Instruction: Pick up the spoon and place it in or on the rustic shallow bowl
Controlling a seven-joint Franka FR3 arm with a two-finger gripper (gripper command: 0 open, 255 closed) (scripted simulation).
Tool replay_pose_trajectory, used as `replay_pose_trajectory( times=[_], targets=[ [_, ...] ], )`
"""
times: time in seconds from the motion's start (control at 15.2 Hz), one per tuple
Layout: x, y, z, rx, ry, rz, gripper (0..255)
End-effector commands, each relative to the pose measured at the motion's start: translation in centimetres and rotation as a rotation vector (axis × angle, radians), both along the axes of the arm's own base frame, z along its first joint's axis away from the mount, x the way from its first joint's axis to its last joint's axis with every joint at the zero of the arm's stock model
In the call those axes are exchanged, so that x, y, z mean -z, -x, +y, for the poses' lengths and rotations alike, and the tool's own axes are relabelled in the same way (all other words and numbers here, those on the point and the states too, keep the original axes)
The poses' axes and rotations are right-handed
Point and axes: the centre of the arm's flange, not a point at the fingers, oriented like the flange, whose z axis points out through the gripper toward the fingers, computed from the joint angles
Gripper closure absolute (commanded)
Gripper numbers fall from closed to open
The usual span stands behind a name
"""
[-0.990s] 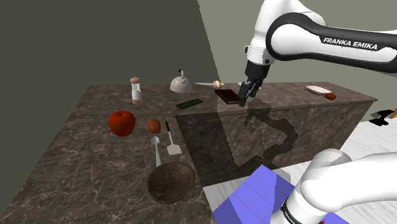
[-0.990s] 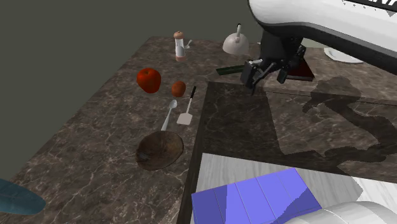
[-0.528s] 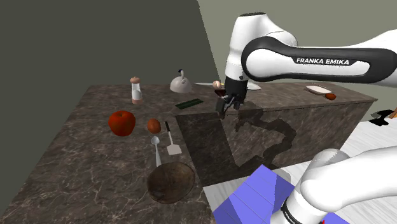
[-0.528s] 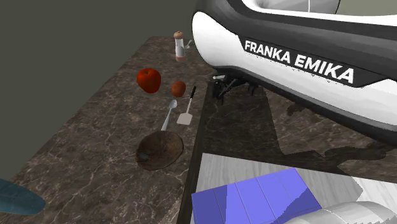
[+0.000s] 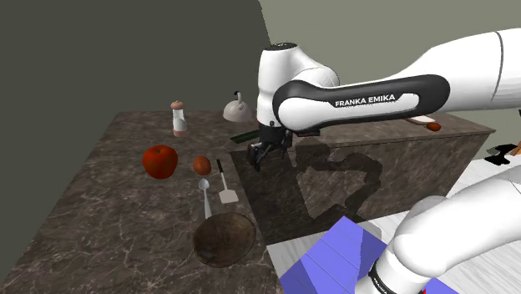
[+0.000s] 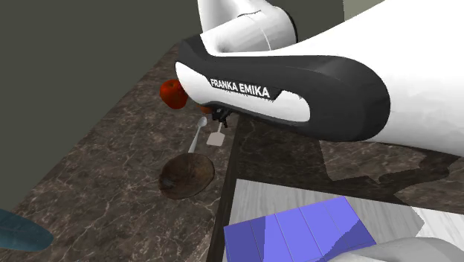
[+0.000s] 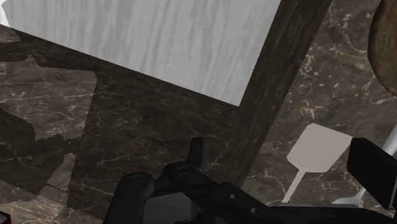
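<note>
Shoulder cam high beside stand [image 5: 334,255]; 2nd ext nearer, same way; both share bowl [image 5: 224,239].

**Spoon and bowl set end to end**

A pale grey spoon [image 5: 205,200] is seen lying flat on the dark marbled counter [image 5: 108,225], its scoop turned to the far side and its slim handle run toward the near side. The handle ends just beside the far rim of the shallow bowl [image 5: 224,240] – contact cannot be told. The bowl is brown, rough-looking, round, set upright – nothing is held in it.
</note>
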Motion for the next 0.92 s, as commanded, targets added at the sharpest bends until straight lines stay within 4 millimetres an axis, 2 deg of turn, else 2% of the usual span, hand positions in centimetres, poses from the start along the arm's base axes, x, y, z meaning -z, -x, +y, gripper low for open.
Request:
replay_pose_trajectory(
  times=[0.0,0.86],
  targets=[
    [1.5,-1.1,2.1,0.034,-0.001,-0.004,0],
    [11.0,-11.3,12.7,0.237,0.006,-0.028,0]
  ],
)
